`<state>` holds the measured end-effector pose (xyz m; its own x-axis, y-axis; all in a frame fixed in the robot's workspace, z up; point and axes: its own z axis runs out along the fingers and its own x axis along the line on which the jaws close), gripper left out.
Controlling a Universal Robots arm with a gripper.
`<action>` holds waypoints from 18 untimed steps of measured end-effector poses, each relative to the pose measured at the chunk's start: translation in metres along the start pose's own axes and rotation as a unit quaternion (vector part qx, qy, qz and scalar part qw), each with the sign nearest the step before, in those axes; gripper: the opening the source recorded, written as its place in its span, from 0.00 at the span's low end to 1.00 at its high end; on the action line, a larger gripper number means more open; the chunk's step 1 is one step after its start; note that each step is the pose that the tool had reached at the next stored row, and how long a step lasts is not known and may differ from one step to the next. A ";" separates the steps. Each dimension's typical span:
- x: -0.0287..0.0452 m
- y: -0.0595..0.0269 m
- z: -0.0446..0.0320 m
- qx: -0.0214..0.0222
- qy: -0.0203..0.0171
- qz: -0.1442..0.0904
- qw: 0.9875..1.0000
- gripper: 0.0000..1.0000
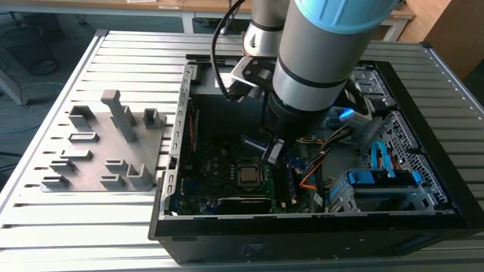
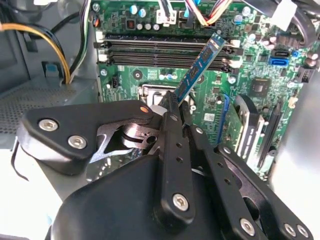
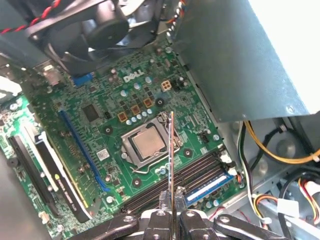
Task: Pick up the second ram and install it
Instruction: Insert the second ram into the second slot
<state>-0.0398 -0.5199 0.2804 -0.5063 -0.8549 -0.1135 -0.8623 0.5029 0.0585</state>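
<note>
1 memory stick is in my claw: the gripper (image 2: 176,103) is clenched on the second ram (image 2: 200,66). Its 2 fingers (image 2: 172,150) pinch one end of the strip, and the rest juts out free over the motherboard (image 2: 250,85). In the first wrist view I see the stick edge-on, a thin line crossing the 1 CPU socket (image 3: 148,144) and the memory slots (image 3: 192,175). I count 4 slots side by side, and 1 of them, the farthest from the socket, already carries a stick with a blue label (image 3: 210,186).

The held ram is not seated in any slot. It hangs tilted above the board, and I cannot tell whether its far end touches anything.

In the exterior view the arm (image 1: 318,62) reaches down into the open computer case (image 1: 318,238), with the claw well inside, near the socket. On the exterior view's left, 1 grey fixture plate (image 1: 98,150) with upright blocks lies on the slatted table (image 1: 136,56), just beside the case. 1 black fan (image 3: 90,30) sits at the board's edge.
</note>
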 end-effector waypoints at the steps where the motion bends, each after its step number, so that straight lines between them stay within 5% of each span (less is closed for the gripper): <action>1: 0.0000 0.0000 0.0000 0.001 0.000 0.005 1.000 0.14; 11: 0.0000 0.0000 0.0004 0.008 -0.004 0.067 0.998 0.14; 18: 0.0001 0.0000 0.0009 0.013 -0.006 0.107 0.994 0.14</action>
<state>-0.0398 -0.5198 0.2795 -0.6784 -0.7260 -0.1124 -0.7339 0.6768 0.0577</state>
